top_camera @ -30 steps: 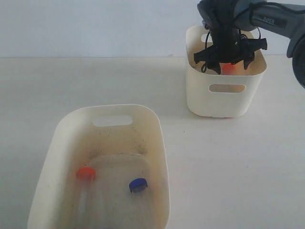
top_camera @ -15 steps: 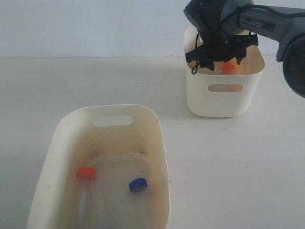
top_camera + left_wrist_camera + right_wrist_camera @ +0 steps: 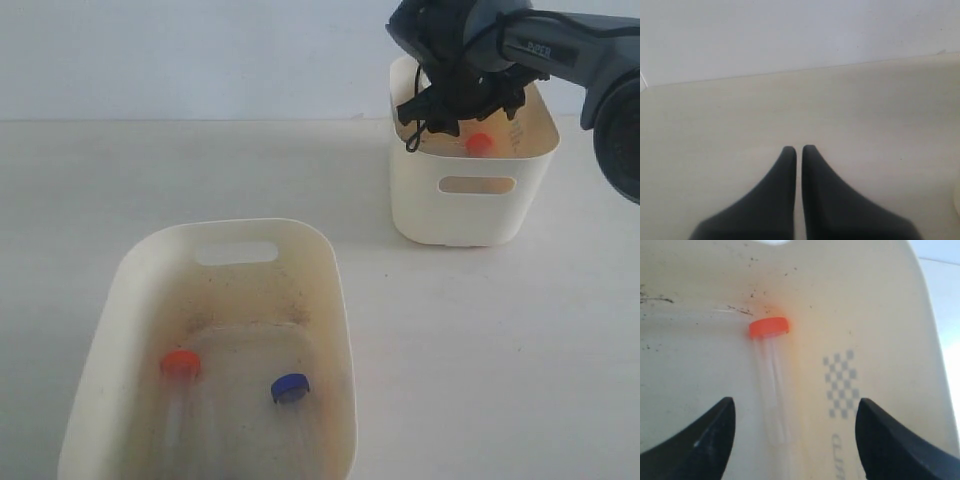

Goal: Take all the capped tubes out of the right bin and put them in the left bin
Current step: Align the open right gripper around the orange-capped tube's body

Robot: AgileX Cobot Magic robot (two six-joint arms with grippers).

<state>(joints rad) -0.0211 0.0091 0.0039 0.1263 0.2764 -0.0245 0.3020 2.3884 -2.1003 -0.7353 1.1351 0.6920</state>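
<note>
**A:** Left side first. Left gripper?

**B:** Left gripper (image 3: 799,150): jaws pressed together, nothing between them, bare table (image 3: 715,115) beneath.

**A:** Left bin?

**B:** Left bin (image 3: 230,228), lower left of the exterior view, inside speckled. Two tubes lie on its floor, apart from each other: an orange-capped tube (image 3: 181,362) to the left and a blue-capped tube (image 3: 290,387) to the right of it.

**A:** Right bin?

**B:** Right bin (image 3: 470,215), upper right of the exterior view. A second orange-capped tube (image 3: 771,385) lies inside it on the floor, beside a grey checkered marking (image 3: 841,385).

**A:** Right gripper?

**B:** Right gripper (image 3: 462,115) hangs at the right bin's mouth, jaws spread wide, gripping nothing. In the wrist view the tube's clear body runs between the two fingers (image 3: 705,440) and touches neither.
</note>
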